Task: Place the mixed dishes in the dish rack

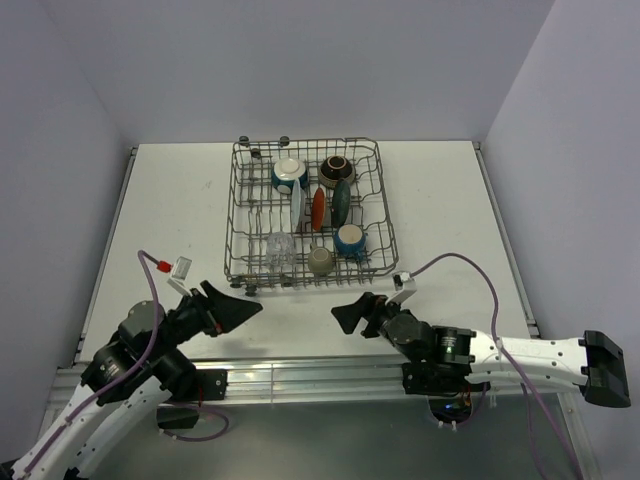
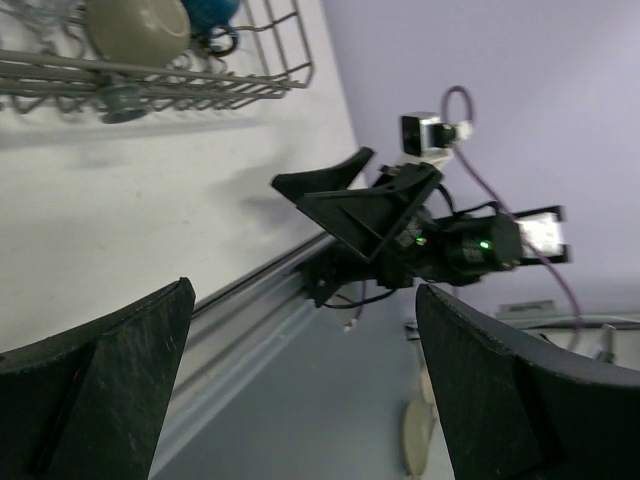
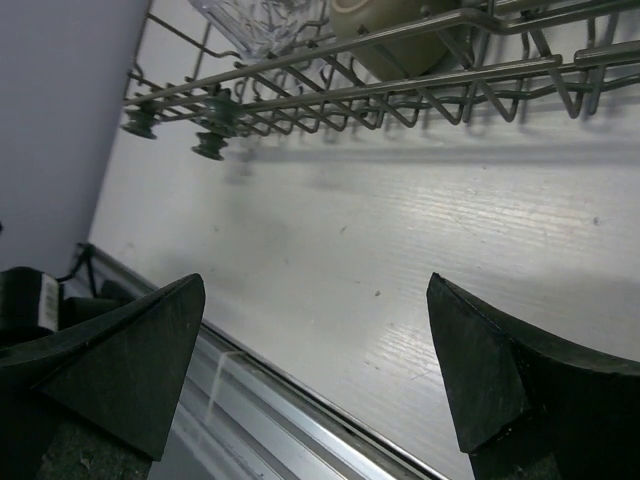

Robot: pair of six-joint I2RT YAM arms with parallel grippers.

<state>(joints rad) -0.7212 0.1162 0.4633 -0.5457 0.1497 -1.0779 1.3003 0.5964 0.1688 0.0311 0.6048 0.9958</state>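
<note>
The grey wire dish rack stands at the table's far middle and holds the dishes: a white-inside bowl, a brown bowl, an orange-red plate, a teal plate, a pale plate, a blue mug, a beige cup and a clear glass. My left gripper is open and empty near the table's front left. My right gripper is open and empty near the front middle. Both point toward each other, in front of the rack.
The rack's near edge with the beige cup shows in the left wrist view, and the rack's feet and the glass in the right wrist view. The aluminium rail runs along the table's front edge.
</note>
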